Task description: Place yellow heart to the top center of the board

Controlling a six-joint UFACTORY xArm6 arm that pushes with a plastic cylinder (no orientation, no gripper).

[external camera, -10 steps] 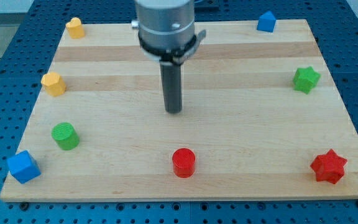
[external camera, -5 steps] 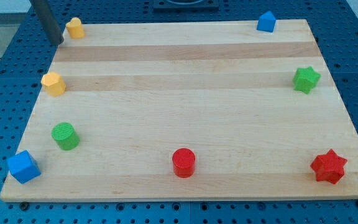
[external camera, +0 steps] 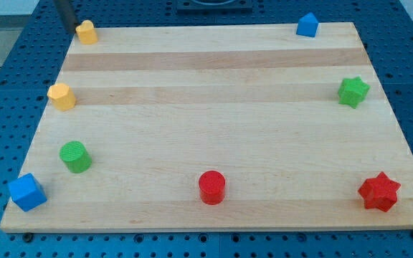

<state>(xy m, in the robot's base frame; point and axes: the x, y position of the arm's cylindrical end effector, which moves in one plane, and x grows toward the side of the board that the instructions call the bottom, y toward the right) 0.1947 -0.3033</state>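
The yellow heart (external camera: 86,32) sits at the board's top left corner. My tip (external camera: 71,27) is just off the board's edge, right next to the heart on its upper left side; I cannot tell whether they touch. Only the lower end of the dark rod shows, coming in from the view's top edge. The wooden board (external camera: 214,122) fills most of the view.
A yellow hexagon-like block (external camera: 62,96) and a green cylinder (external camera: 74,157) lie along the left edge. A blue cube (external camera: 27,192) is at the bottom left, a red cylinder (external camera: 211,188) at the bottom centre, a red star (external camera: 378,192) at the bottom right, a green star (external camera: 353,92) at the right and a blue block (external camera: 307,25) at the top right.
The rod went from the board's centre to the top left corner. In the last half second the tip moved up and slightly right, closer to the yellow heart. No block has moved.
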